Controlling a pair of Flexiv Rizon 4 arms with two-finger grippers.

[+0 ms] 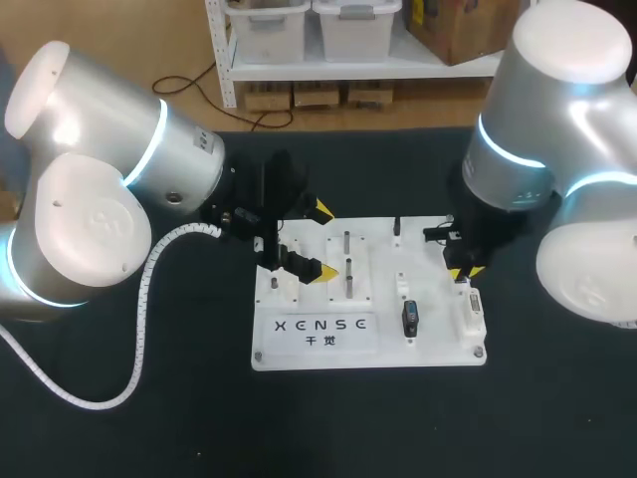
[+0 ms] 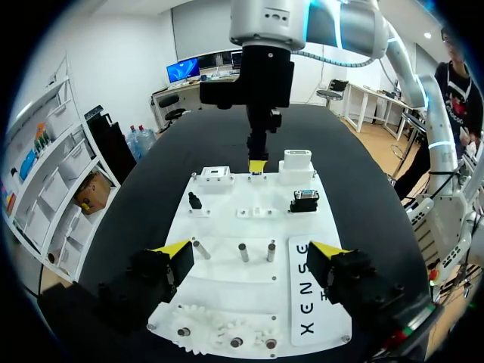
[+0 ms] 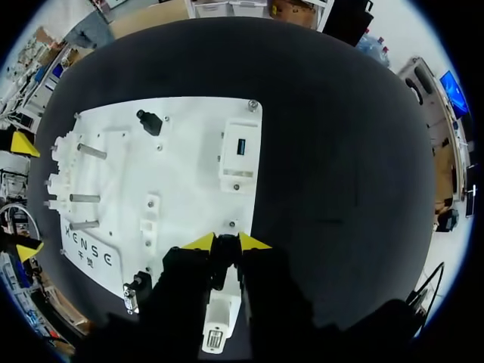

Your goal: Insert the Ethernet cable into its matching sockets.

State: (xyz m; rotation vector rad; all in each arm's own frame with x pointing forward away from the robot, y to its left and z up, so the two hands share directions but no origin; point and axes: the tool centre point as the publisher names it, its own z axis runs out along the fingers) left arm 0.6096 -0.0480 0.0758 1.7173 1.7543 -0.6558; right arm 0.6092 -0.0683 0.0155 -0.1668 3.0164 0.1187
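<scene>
At the right edge of the board (image 1: 438,351), the right gripper (image 1: 466,271), fingers narrow on a small dark piece, seemingly the Ethernet plug (image 3: 226,248), stands beside the white socket block (image 1: 470,314), insertion pending; the left gripper (image 1: 321,239) gapes wide.

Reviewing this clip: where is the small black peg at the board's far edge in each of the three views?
Head view: black peg at the white board's far edge, right of centre.
Left wrist view: black peg ahead of the left pincer, past the metal posts.
Right wrist view: black peg ahead of the right pincer, by the board's edge.
Shared landmark: the board's printed label.
</scene>
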